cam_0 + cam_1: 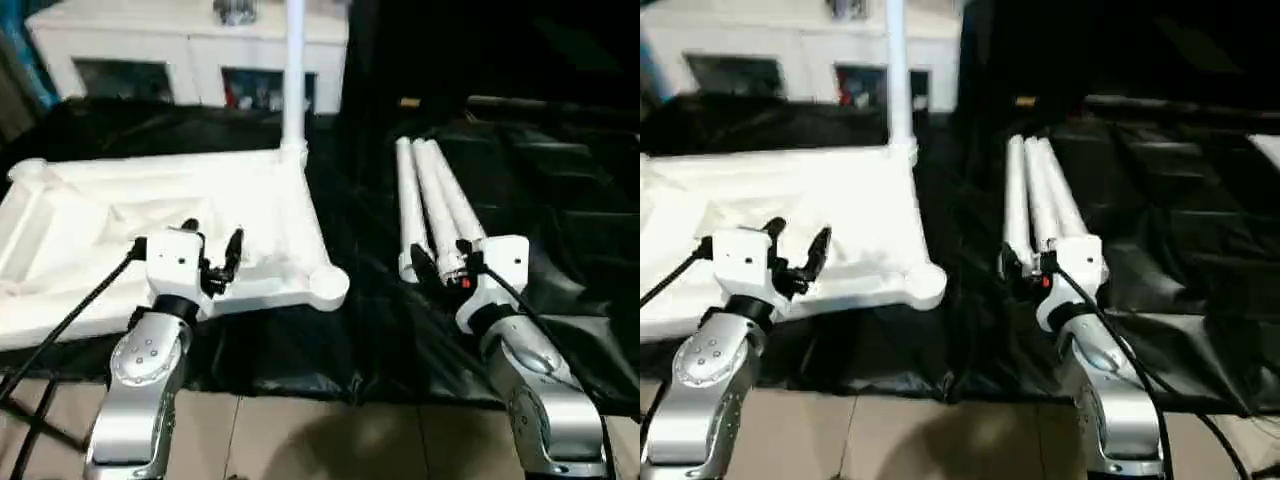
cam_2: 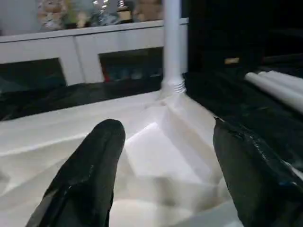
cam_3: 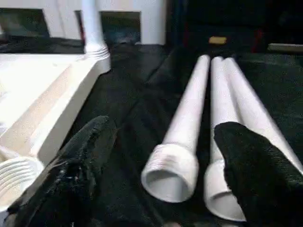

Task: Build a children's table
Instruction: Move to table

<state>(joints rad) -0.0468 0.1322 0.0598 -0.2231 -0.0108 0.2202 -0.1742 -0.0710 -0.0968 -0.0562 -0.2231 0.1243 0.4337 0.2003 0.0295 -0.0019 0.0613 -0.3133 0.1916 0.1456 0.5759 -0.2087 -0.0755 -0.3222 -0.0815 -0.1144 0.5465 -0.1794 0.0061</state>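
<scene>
The white tabletop [image 1: 150, 215] lies upside down on the black cloth at the left, ribbed underside up. One white leg [image 1: 294, 70] stands upright in its far right corner socket. The near right corner socket [image 1: 328, 286] has no leg in it. Three more legs [image 1: 432, 200] lie side by side on the cloth at the right. My left gripper [image 1: 213, 240] hovers open over the tabletop's near edge, nothing between its fingers [image 2: 94, 165]. My right gripper [image 1: 443, 260] is open just short of the near threaded ends of the lying legs [image 3: 173, 168], touching none.
A white cabinet [image 1: 190, 50] with glass-fronted compartments stands behind the tabletop. Crumpled black cloth [image 1: 560, 200] covers the work surface. A strip of tiled floor [image 1: 320, 430] runs along the near side. Black cables trail from both wrists.
</scene>
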